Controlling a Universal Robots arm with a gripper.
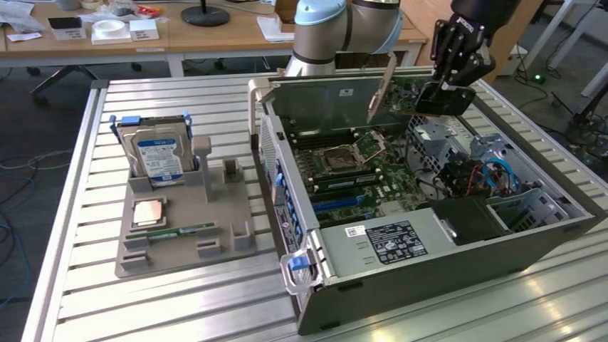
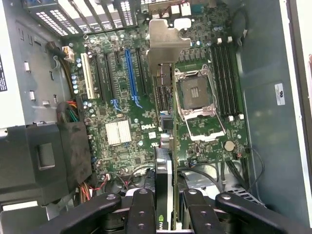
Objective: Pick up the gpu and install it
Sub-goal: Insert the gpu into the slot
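Wrist view: the jaws are clamped on the gpu point(image 2: 163, 180), one finger point(image 2: 141, 209) on each face. The card is seen edge-on, its silver bracket point(image 2: 165, 41) at the far end. It hangs above the motherboard point(image 2: 126, 131), between the blue slot point(image 2: 130, 73) and the empty CPU socket point(image 2: 197, 90).

From the exterior view, the gpu point(image 1: 399, 100) is in the air over the far end of the open case point(image 1: 446, 263), not seated. The case lies on its side on the worktop point(image 1: 142, 306) and also holds a power supply point(image 1: 389, 239) at its near end.

On the exterior view's left, close beside the case, a grey tray point(image 1: 181, 249) holds an upright hard drive point(image 1: 156, 153), a CPU point(image 1: 147, 212) and a RAM stick point(image 1: 176, 231).
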